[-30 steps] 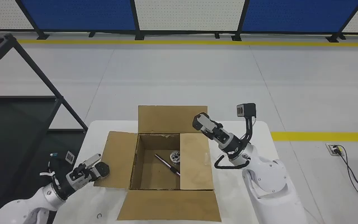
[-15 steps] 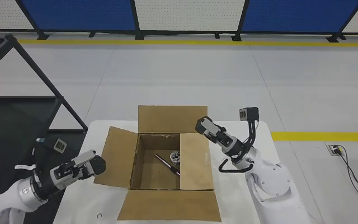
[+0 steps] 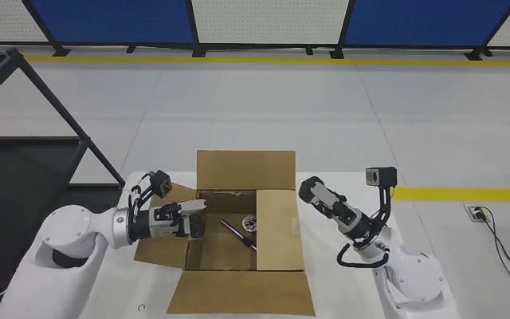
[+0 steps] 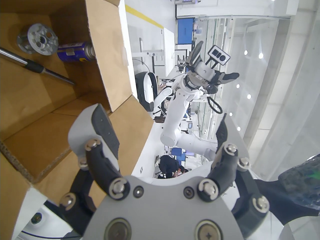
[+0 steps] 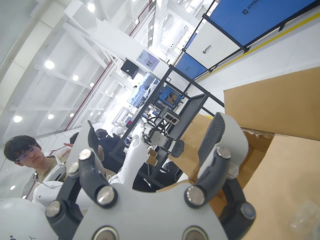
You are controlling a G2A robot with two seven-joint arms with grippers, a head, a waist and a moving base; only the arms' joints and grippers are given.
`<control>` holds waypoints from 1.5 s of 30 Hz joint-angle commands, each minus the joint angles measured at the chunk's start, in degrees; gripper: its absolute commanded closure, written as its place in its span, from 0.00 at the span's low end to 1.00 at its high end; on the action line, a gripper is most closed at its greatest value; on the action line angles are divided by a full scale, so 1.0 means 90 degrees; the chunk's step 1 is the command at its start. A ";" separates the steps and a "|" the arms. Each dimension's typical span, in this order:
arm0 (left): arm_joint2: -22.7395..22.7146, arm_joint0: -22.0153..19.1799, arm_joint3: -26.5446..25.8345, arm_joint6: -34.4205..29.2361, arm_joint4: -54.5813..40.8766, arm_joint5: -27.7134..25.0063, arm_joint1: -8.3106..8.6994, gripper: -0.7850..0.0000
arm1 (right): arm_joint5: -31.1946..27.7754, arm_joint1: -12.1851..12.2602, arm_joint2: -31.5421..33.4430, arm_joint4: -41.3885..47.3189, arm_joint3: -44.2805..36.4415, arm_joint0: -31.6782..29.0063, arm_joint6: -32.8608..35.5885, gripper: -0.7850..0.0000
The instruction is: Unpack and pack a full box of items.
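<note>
Top and left wrist views: the open cardboard box (image 3: pixel 245 169) holds a metal rod (image 3: pixel 239 234), a flanged metal disc (image 3: pixel 251 224) and, touching the disc, a blue can (image 4: pixel 75 52). The left gripper (image 3: pixel 195 218) hangs over the box's left wall, fingers released and empty. The right gripper (image 3: pixel 309 191) hangs just outside the box's right flap, fingers released and empty.

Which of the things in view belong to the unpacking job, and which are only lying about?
Belong to the job:
cardboard box, flaps open
metal rod, round metal disc and blue can, all inside it
left gripper, open, at the box's edge
right gripper, open, beside the box

Just there:
black rack
blue panels
</note>
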 commanded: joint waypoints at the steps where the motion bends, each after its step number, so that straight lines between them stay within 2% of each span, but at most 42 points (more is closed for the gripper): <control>1: -0.0053 0.0044 -0.0032 0.0010 -0.0001 0.0005 0.0002 0.00 | 0.0087 0.0012 0.0011 -0.0018 -0.0021 -0.0019 -0.0015 0.00; 9: -0.0053 0.0044 -0.0032 0.0010 -0.0001 0.0005 0.0002 0.00 | 0.0087 0.0012 0.0011 -0.0018 -0.0021 -0.0019 -0.0015 0.00; 13: -0.0200 0.0283 -0.0030 0.0508 -0.0143 -0.0111 0.0009 0.00 | 0.0091 0.0012 0.0005 -0.0010 -0.0028 -0.0032 -0.0035 0.00; 19: 0.0468 0.0261 -0.0241 0.1165 0.0281 -0.0129 -0.0094 0.00 | 0.0054 0.0043 -0.0072 0.0075 -0.0104 -0.0102 -0.0132 0.00; 22: 0.0975 0.0043 -0.0113 0.1308 0.0347 -0.0096 -0.0200 0.00 | -0.0010 0.0068 -0.0042 0.0170 -0.0133 -0.0181 -0.0099 0.00; 26: 0.1723 -0.0351 0.0369 0.1652 0.0505 -0.0168 -0.0398 0.00 | -0.0128 0.0111 0.0038 0.0285 -0.0166 -0.0349 -0.0008 0.00; 32: 0.2524 -0.0832 0.1171 0.2164 0.0449 -0.0590 -0.0721 0.00 | -0.0338 0.0184 0.0239 0.0501 -0.0372 -0.0631 0.0154 0.00; 39: 0.3064 -0.1222 0.1846 0.2217 0.0074 -0.0971 -0.1044 0.00 | -0.0459 0.0252 0.0340 0.0719 -0.0526 -0.0801 0.0292 0.00; 45: 0.3261 -0.1457 0.2044 0.2192 -0.0057 -0.1209 -0.1228 0.00 | -0.0580 0.0329 0.0295 0.0799 -0.0643 -0.0838 0.0836 0.00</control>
